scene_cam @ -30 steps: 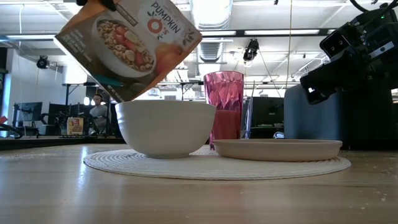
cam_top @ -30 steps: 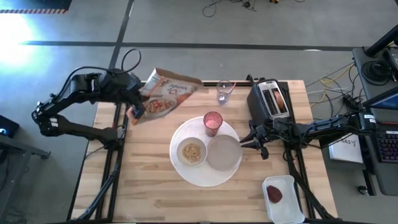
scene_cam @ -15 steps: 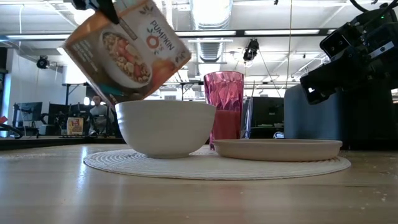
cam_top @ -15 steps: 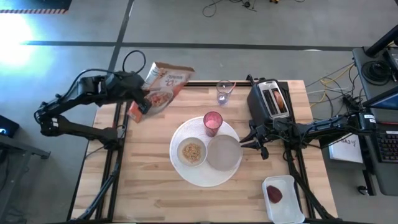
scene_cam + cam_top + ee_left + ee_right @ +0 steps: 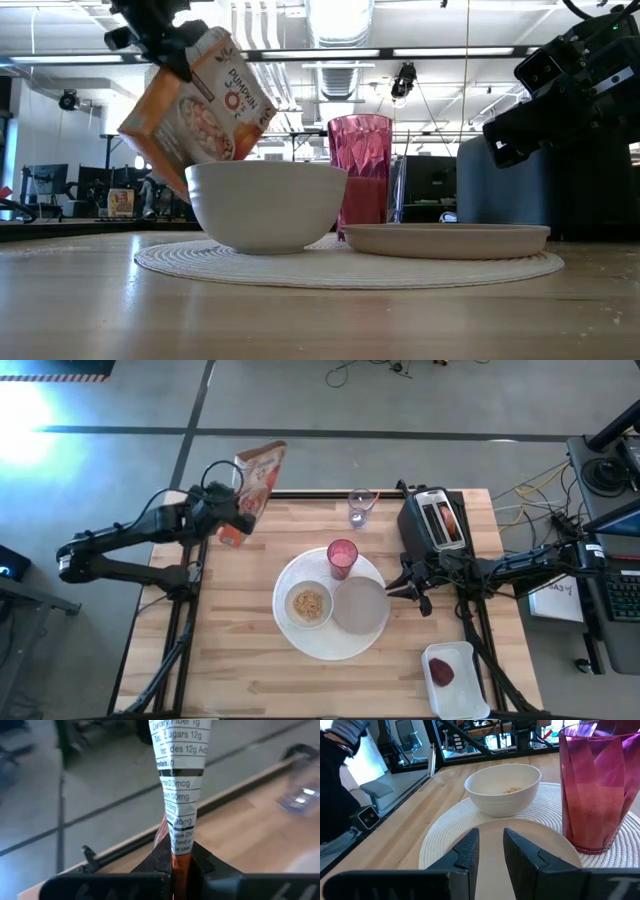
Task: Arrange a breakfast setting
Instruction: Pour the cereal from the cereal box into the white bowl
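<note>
Over the table's (image 5: 240,660) far left corner, the left fingers (image 5: 232,518) pinch a tilted cereal box (image 5: 252,485). Beside the small plate (image 5: 359,606), the right fingers (image 5: 489,851) stand slightly apart, empty. Bowl (image 5: 309,604), cup (image 5: 342,556) and small plate sit on the round placemat (image 5: 325,645).

grey concrete floor (image 5: 300,400), loose cables (image 5: 365,370), ceiling strip lights (image 5: 420,52), distant desks (image 5: 60,205)
</note>
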Robot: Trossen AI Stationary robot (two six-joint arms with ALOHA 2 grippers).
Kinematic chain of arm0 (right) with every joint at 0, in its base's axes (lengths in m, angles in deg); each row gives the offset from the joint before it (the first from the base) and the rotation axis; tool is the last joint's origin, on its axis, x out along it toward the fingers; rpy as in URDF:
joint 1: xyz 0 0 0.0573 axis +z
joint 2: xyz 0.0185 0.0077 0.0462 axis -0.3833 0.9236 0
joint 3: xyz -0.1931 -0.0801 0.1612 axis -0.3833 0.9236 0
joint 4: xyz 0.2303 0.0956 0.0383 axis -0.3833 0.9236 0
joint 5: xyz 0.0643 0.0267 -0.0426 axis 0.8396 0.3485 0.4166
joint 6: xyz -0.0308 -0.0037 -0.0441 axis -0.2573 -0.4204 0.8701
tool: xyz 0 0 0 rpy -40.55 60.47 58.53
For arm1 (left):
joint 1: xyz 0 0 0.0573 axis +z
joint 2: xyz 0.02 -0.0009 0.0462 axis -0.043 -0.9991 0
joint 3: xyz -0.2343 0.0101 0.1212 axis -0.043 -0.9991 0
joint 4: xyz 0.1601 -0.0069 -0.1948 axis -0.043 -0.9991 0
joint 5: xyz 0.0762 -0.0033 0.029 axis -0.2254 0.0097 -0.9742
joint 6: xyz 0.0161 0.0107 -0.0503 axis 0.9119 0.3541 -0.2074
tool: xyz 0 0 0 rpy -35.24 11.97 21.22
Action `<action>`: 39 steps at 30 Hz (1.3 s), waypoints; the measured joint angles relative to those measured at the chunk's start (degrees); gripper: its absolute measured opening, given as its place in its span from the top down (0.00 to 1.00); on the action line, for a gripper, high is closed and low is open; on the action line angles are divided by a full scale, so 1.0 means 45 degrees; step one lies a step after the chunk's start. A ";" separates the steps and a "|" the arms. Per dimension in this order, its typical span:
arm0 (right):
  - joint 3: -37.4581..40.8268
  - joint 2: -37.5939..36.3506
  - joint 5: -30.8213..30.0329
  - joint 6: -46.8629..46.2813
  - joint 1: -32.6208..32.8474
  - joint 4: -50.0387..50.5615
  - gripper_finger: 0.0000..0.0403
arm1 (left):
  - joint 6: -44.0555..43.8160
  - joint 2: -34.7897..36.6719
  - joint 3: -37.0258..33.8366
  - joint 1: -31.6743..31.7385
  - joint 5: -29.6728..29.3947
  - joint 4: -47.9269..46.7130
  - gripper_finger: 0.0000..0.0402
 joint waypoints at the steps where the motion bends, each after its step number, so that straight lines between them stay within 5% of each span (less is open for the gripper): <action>1: -0.0004 0.0000 0.0000 0.0000 0.0004 0.0000 0.80 | -0.0035 0.0106 -0.0331 0.0000 -0.0346 0.0267 1.00; 12: -0.0002 0.0000 0.0000 0.0000 0.0003 0.0000 0.82 | -0.2794 0.1013 -0.2838 0.0010 -0.3258 0.0976 1.00; 39: 0.0000 -0.0001 0.0000 0.0000 0.0000 -0.0001 0.82 | -0.7923 0.1064 -0.6329 0.0000 -0.4131 0.1024 1.00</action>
